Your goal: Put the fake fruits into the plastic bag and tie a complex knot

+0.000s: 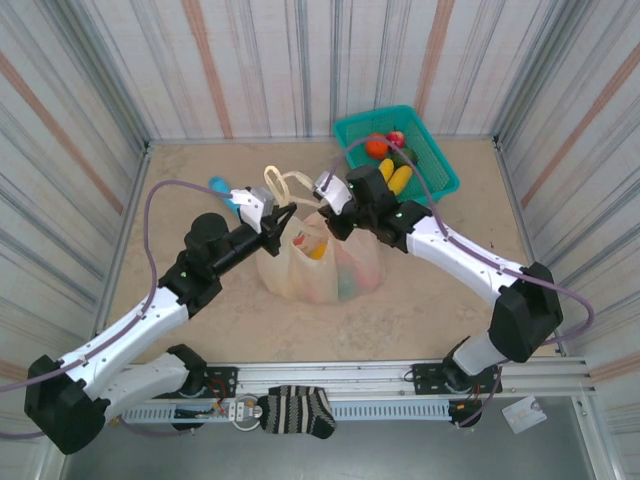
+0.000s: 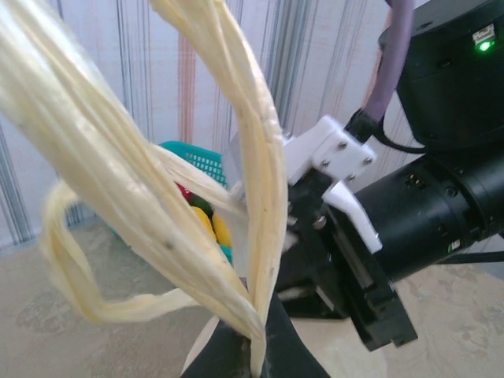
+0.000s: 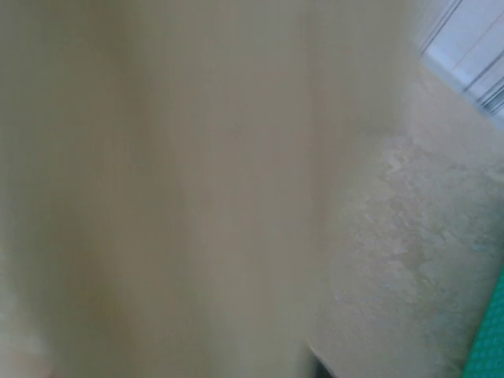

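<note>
Top external view: the plastic bag stands mid-worktop with fake fruits inside, and others lie in the teal basket behind it. The left tool is clamped on a bag handle. The right tool sits closed at the bag's mouth; whether it pinches film cannot be told.

Left wrist view: cream handle strands rise from the closed left tool, with the right arm just beside.

Right wrist view: blurred bag film lies close, with the worktop and the basket edge to its right.
</note>
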Robot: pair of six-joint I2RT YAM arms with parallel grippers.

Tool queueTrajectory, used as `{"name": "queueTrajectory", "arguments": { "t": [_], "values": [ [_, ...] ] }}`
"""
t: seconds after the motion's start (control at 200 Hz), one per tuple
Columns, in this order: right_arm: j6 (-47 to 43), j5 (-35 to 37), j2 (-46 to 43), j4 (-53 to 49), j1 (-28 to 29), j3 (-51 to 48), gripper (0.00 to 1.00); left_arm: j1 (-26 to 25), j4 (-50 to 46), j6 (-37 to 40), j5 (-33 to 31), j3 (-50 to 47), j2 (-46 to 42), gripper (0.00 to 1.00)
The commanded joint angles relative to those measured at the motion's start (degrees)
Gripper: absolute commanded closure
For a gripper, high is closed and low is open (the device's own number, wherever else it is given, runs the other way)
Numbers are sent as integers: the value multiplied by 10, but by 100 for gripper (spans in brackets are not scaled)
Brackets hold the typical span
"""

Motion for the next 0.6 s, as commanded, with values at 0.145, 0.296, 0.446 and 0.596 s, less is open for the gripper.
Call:
{"name": "queueTrajectory", "arguments": {
  "t": [0.145,0.296,0.446,0.596],
  "values": [
    [79,-190,-131,144,-78,-93,100,20,-53,-37,-85,24,23,100],
    [57,-248,-158,189,-88,-147,100,32,-76,-68,-30,78,91,100],
    [-20,-191,-115,61,-53,-90,99,21,-107,-76,-12,149,132,100],
    [-64,-119,-82,28,-13,-59,92,11,-132,-111,-17,192,151,100]
  ]
}}
